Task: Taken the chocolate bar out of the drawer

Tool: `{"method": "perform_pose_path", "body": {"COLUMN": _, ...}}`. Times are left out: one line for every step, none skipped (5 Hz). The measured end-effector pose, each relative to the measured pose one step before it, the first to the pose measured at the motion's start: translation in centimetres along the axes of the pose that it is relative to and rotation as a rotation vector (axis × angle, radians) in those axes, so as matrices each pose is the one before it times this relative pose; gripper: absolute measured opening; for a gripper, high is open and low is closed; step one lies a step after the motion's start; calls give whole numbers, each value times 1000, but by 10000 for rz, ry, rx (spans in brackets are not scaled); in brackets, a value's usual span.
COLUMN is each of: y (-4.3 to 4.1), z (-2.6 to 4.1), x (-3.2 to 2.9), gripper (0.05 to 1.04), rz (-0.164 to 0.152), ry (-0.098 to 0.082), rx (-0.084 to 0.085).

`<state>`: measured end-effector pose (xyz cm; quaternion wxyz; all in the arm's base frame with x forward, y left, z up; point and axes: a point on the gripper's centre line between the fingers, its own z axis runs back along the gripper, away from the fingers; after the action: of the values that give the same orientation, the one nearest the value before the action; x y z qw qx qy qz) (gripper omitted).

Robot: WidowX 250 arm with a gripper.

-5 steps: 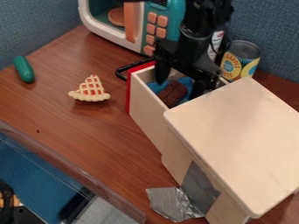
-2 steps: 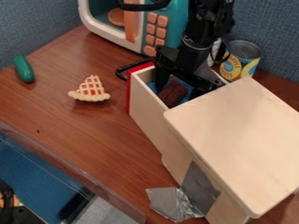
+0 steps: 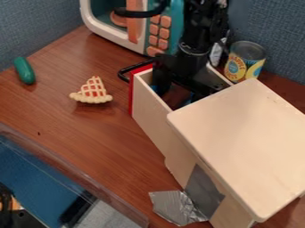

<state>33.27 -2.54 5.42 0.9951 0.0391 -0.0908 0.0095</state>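
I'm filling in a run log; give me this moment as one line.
gripper down at chocolate bar | drawer open | bar not out

1. We see the black gripper (image 3: 181, 91) lower in the drawer (image 3: 146, 104);
2. beneath it, we find the chocolate bar (image 3: 175, 97) more covered and darker;
3. we note the black cable (image 3: 142, 14) drooping farther over the toy microwave (image 3: 122, 39);
4. we see more of the bottle (image 3: 216, 54) behind the arm.

Soft, even light; drawer (image 3: 149, 111) interior shadowed; glints on silvery tape (image 3: 174, 205).
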Motion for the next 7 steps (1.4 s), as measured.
{"method": "perform_pose_path", "body": {"y": 200, "z": -81, "x": -237, "gripper": 669, "rz": 413, "ry": -25, "rx": -576}}
{"method": "perform_pose_path", "body": {"y": 84, "z": 79, "x": -265, "gripper": 591, "rz": 83, "ry": -91, "rx": -393}}
{"method": "perform_pose_path", "body": {"y": -177, "z": 497, "x": -407, "gripper": 591, "rz": -121, "ry": 62, "rx": -136}}
{"method": "perform_pose_path", "body": {"y": -46, "z": 1699, "x": 5, "gripper": 591, "rz": 9, "ry": -172, "rx": -170}}
{"method": "perform_pose_path", "body": {"y": -207, "z": 3534, "x": 561, "gripper": 591, "rz": -149, "ry": -515, "rx": -95}}
{"method": "perform_pose_path", "body": {"y": 1867, "z": 2173, "x": -31, "gripper": 591, "rz": 286, "ry": -265, "rx": 137}}
{"method": "perform_pose_path", "body": {"y": 3801, "z": 1680, "x": -265, "gripper": 591, "rz": 738, "ry": -138, "rx": 370}}
